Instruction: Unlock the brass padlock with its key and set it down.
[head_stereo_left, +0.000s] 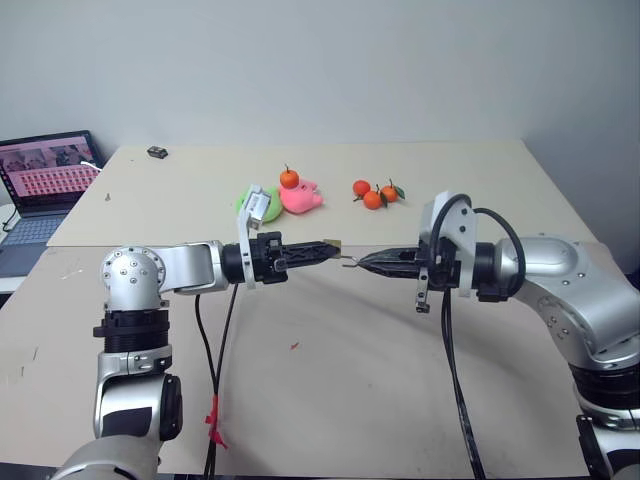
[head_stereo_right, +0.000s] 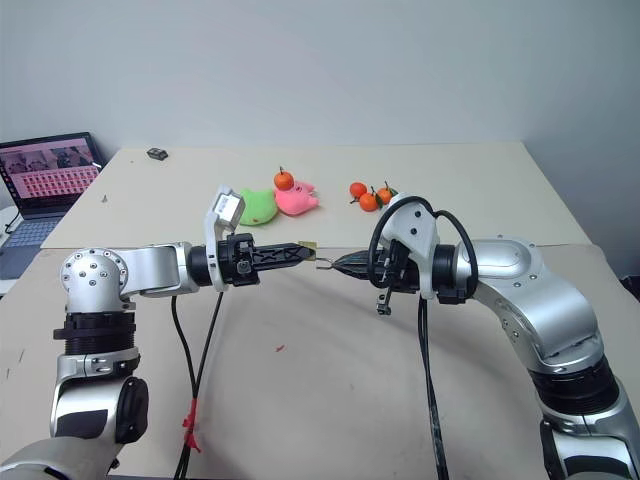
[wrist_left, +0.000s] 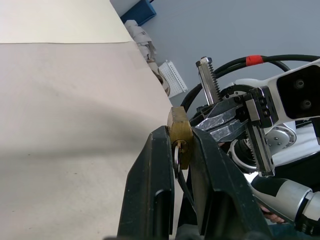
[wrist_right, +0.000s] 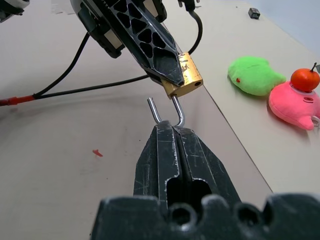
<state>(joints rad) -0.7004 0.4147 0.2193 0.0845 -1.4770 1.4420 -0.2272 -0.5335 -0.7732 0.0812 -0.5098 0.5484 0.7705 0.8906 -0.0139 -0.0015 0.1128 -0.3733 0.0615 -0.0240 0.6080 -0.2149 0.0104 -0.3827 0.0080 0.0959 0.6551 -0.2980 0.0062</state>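
Above the bench (head_stereo_left: 330, 400), left gripper (head_stereo_left: 325, 249) clamped on the padlock (wrist_right: 183, 76) body, held in mid-air; right gripper (wrist_right: 170, 131) pinched together on the shackle (wrist_right: 167, 113), one leg already free of the body. Risk of dropping: any twist or pull could lever the small lock from its narrow pinch.

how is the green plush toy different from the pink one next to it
The green plush toy is lime green with nothing on top; the pink plush toy carries a small orange. The green one lies nearer the laptop's side of the table, the pink nearer the loose oranges. Both are small, rounded and soft-looking.
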